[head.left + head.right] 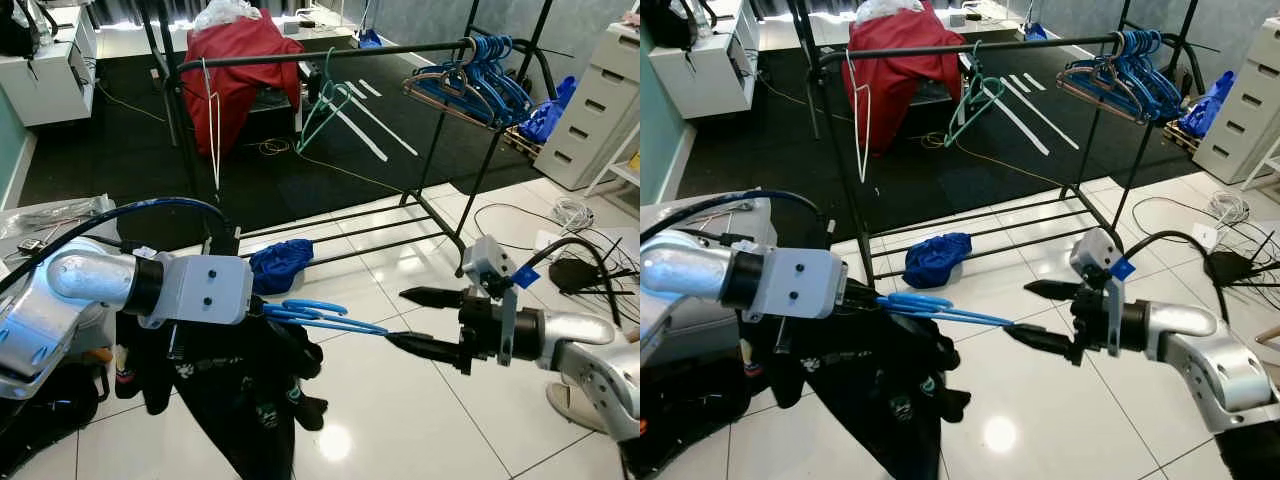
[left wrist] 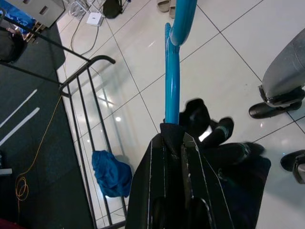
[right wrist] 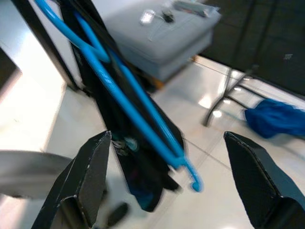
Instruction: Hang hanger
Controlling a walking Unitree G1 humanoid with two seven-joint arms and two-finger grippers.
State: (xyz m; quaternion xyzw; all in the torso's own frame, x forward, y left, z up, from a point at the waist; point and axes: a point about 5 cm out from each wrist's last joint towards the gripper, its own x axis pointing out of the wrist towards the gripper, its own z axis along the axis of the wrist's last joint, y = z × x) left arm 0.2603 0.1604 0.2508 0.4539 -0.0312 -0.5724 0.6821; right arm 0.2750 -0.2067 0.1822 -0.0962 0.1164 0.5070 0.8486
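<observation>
The blue hanger [image 1: 318,314], with a black garment [image 1: 245,385] drooping from it, sits in front of the clothes rack [image 1: 330,55], low and well short of the top rail. The left gripper [image 2: 178,157] pinches one end of it, fingers pressed together on the blue plastic. The right gripper [image 1: 425,320] faces it with fingers spread wide; its lower finger is at the hanger's shoulder tip, though I cannot tell whether they touch.

The hanger lies nearly level, its long axis running sideways, roughly parallel to the rack's rail, one shoulder end pointing toward the right gripper.

To do this step well, I judge the right gripper should close near the hook's neck rather than the tip, so the hook stays free to go over the rail, and the garment's weight should stay supported until that grip is firm.
</observation>
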